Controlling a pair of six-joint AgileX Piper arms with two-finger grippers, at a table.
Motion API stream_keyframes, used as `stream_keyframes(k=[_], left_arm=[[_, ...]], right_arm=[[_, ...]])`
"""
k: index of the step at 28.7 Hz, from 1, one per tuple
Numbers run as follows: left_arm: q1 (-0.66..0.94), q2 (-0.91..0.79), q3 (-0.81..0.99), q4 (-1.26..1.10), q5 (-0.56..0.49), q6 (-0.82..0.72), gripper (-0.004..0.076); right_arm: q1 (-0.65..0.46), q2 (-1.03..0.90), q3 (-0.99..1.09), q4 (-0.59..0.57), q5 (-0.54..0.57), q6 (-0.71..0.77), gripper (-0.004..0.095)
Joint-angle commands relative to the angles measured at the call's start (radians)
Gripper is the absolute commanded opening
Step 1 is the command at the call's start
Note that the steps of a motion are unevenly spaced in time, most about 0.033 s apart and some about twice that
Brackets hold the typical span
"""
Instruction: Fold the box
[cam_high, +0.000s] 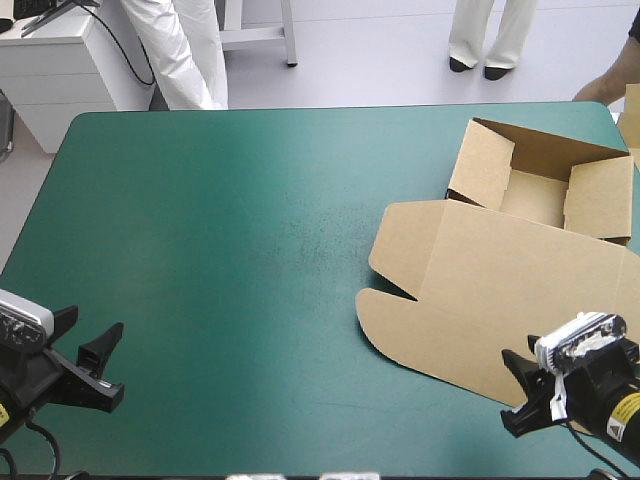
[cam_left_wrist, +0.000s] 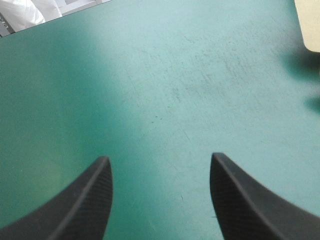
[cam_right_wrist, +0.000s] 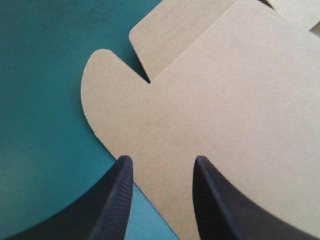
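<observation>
The brown box (cam_high: 500, 290) lies on the right half of the table. Its tray (cam_high: 540, 180) stands open toward the far right with walls raised, and the lid and its rounded flaps lie flat toward me. My right gripper (cam_high: 510, 392) is open at the lid's near edge. In the right wrist view the right gripper (cam_right_wrist: 163, 159) hovers over that edge of the box (cam_right_wrist: 210, 100), its fingers apart with nothing between them. My left gripper (cam_high: 112, 362) stands open at the near left, far from the box. The left gripper (cam_left_wrist: 160, 158) faces bare cover, and only a corner of the box (cam_left_wrist: 310, 25) shows.
The teal-green cover (cam_high: 230, 250) lies bare across the left and middle. At the far right corner a person's arm (cam_high: 605, 88) reaches the table's edge, beside another piece of brown board (cam_high: 630, 118).
</observation>
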Motion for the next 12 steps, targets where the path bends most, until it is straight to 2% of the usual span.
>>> stream_keyframes(k=[1,6,12], left_arm=[[-0.006,-0.036,0.065,-0.015,-0.122,-0.004,0.0398],[-0.006,-0.159,0.237,-0.029,-0.204,-0.004,0.0393],[-0.006,-0.282,0.348,-0.066,-0.232,-0.004,0.0386]], right_arm=[[-0.001,-0.064,0.057,0.050,-0.071,-0.047,0.0343],[-0.001,-0.193,0.169,0.074,-0.095,-0.047,0.0341],[-0.001,-0.250,0.218,0.074,-0.128,-0.029,0.0319]])
